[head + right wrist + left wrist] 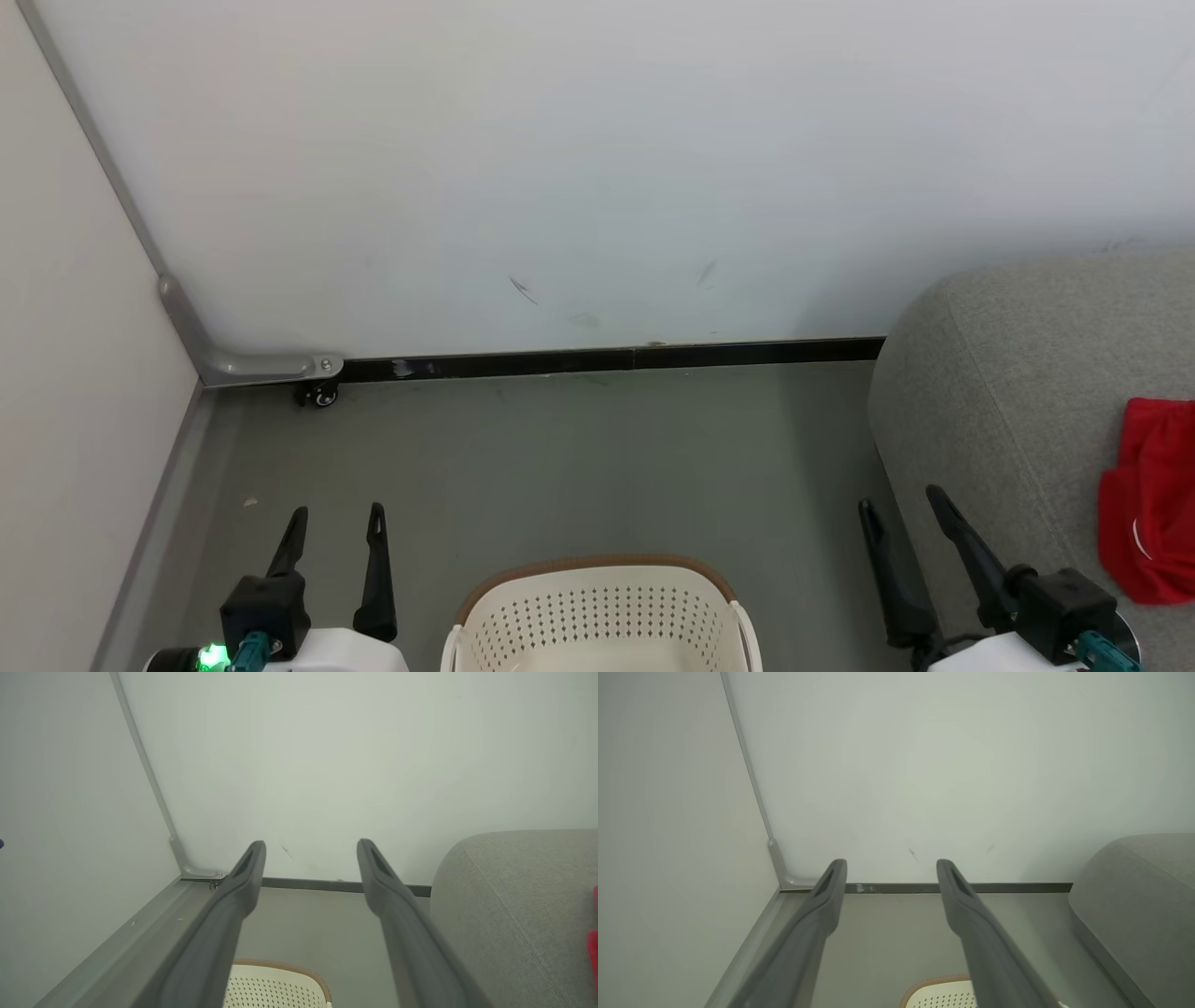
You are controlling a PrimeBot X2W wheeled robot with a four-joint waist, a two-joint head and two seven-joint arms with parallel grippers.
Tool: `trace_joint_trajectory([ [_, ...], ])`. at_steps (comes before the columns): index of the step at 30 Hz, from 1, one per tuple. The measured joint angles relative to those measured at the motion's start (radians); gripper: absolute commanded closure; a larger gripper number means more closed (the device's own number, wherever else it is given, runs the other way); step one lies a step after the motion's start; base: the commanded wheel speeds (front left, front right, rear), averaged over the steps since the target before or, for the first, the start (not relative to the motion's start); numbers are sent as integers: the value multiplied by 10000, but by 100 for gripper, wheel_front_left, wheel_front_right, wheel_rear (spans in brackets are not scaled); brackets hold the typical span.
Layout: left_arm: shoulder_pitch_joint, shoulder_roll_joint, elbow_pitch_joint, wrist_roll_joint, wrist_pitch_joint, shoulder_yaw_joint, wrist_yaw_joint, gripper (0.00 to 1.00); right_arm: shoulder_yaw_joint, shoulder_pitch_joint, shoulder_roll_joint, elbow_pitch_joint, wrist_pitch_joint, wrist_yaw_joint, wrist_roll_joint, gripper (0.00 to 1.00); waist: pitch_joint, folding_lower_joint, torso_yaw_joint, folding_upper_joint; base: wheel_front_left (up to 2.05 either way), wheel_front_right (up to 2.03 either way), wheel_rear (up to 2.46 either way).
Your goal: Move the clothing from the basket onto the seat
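**Spread wide and empty on both sides**

At far left, left gripper [337,511], fingers parted, holding nothing, over grey floor [579,448]. Just right of those fingers, cream-white perforated plastic basket [597,571] with brown woven-look rim, between the two finger pairs. Further right, right gripper [897,497], likewise parted and empty, beside the large grey fabric sofa [1008,392]. Right of those fingers, well apart, bright red clothing [1153,504] lying on the sofa.
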Motion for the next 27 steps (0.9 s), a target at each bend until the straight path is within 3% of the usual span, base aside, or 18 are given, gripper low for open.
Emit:
trace_joint_trajectory([
  [23,-1,-33,320,-25,-6,48,-94,0,31,217,2,-242,123,-2,65,0,-31,0,37,0,0,0,0],
  [24,1,-33,345,-35,-4,50,-92,100,27,239,2,-245,123,0,65,100,-41,0,45,0,0,0,0],
  [27,244,-127,644,-35,15,-23,-90,100,40,424,38,81,119,0,61,100,-42,0,45,0,0,0,0],
])
